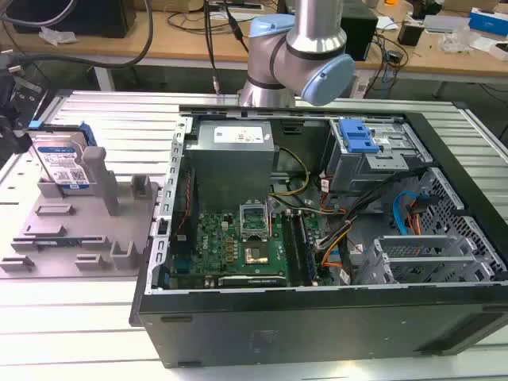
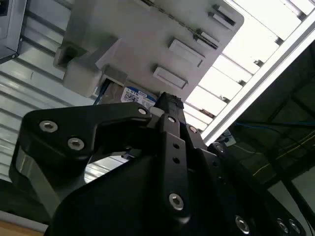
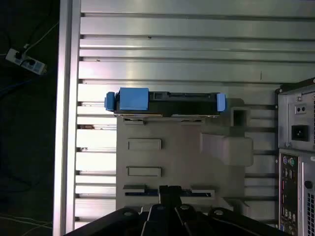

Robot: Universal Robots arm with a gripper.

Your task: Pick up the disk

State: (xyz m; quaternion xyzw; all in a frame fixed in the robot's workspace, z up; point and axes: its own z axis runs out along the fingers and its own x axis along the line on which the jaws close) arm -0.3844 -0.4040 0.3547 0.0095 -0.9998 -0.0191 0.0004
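A ribbed aluminium surface [image 1: 79, 333] carries an open computer case [image 1: 317, 325] and, toward the exterior view's left, a grey fixture [image 1: 71, 230] with upright posts. The disk [image 1: 62, 163] stands on edge in a slot of that fixture, label facing outward. The step in hand looks like the approach. In the first wrist view the tool [image 3: 167, 189] hangs above the fixture's opposite side, apart from the disk [image 3: 167, 101], and has hold of nothing. How far open it is I cannot tell, since its black body hides the tip. By my judgement the pick calls for centring the tool over the disk's narrow top edge (between the blue end pieces) and clearing the posts. The first wrist view gives that edge from straight above. The second wrist view offers what is probably a corner of the label [image 2: 138, 94] behind the tool [image 2: 170, 101].
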